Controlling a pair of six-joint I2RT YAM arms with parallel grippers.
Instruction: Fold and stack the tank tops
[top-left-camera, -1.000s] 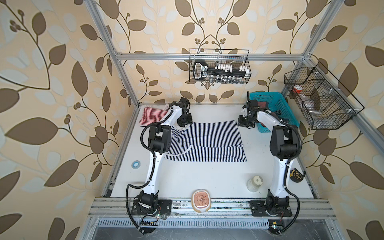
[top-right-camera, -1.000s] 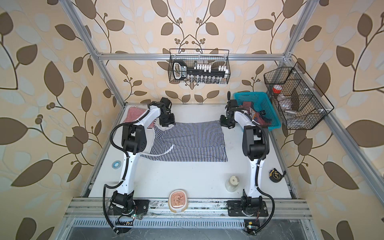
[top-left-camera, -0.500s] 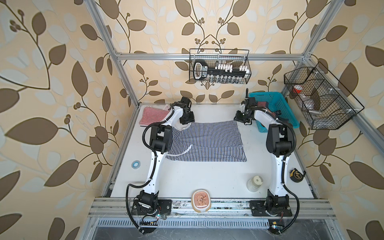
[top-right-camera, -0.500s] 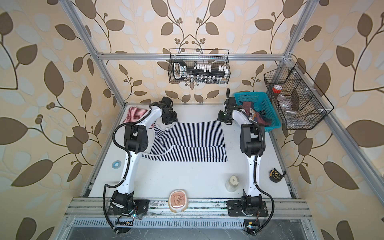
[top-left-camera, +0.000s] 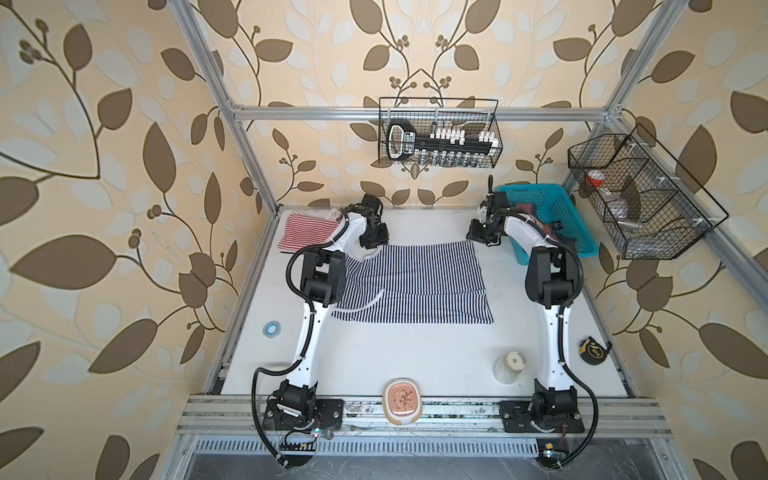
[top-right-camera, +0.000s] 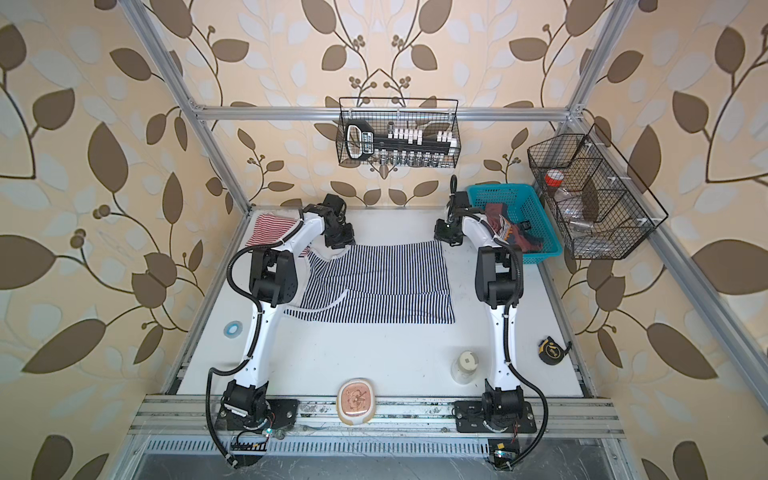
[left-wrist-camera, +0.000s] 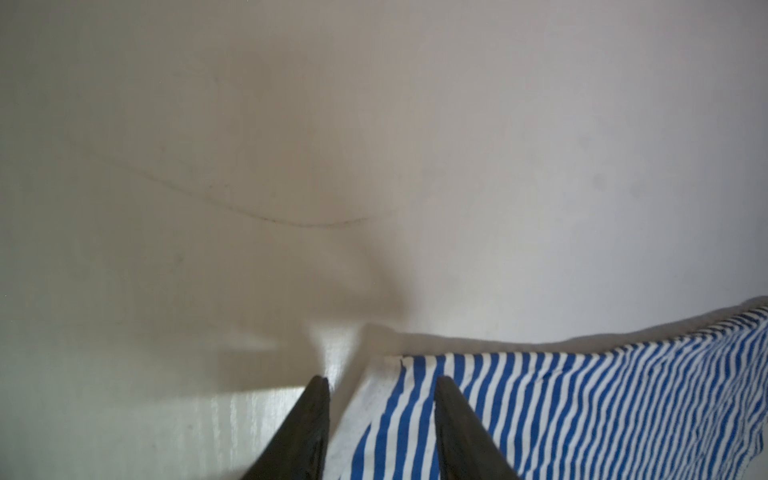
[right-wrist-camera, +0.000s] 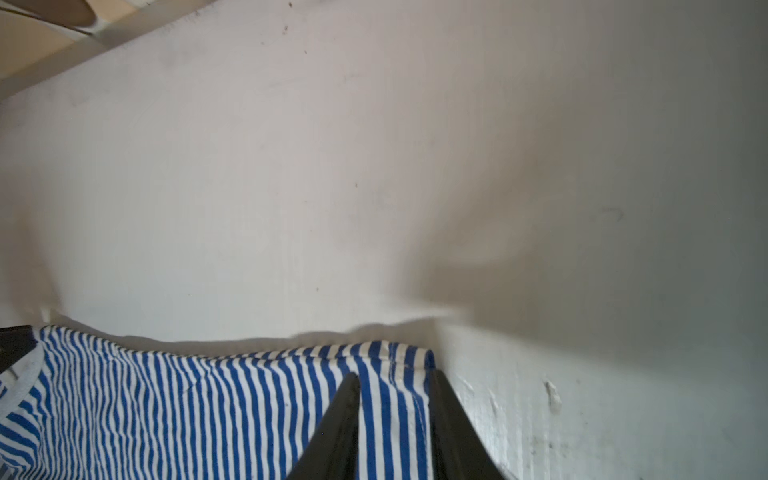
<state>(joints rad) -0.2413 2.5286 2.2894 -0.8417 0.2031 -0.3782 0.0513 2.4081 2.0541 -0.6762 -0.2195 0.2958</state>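
Note:
The navy-and-white striped tank top lies spread flat on the white table in both top views. My left gripper stands open at its far left corner, with the striped cloth lying between the jaws. My right gripper is open too, astride the far right corner of the cloth. The red-and-white striped top lies folded at the back left. A dusty red top sits bunched in the teal basket.
A clear jar and a tape measure sit at the front right. A blue tape roll lies at the left edge, and a pink dish rests on the front rail. Wire baskets hang on the walls.
Both grippers have shifted only slightly along the far edge of the navy striped top. The top lies flat as before.

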